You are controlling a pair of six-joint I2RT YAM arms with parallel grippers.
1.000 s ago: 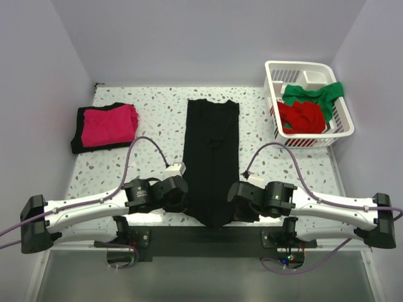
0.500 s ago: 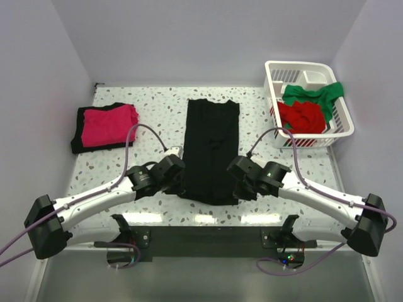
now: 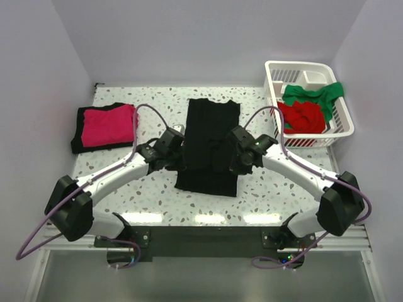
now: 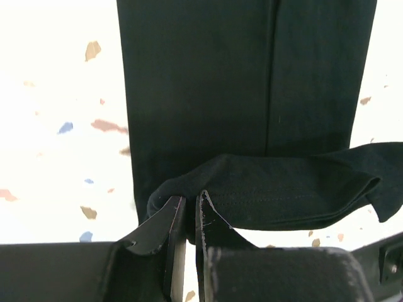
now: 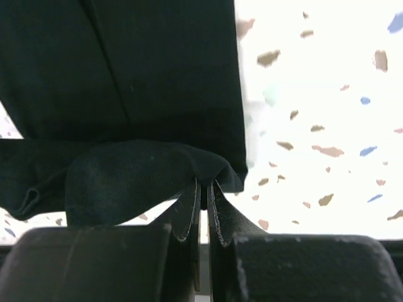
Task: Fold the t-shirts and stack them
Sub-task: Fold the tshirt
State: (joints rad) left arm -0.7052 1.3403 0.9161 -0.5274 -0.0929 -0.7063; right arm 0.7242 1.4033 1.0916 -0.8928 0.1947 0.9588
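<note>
**Two arms pinching a shirt hem**

The narrow black cloth t-shirt (image 3: 211, 126) lies on the speckled bench (image 3: 119, 179), its long axis running straight ahead of both arms. The left end effector (image 4: 187, 204) and the right end effector (image 5: 203, 189) each clamp a hem corner above the flat cloth beyond them. Neither arm is nearer.
</note>
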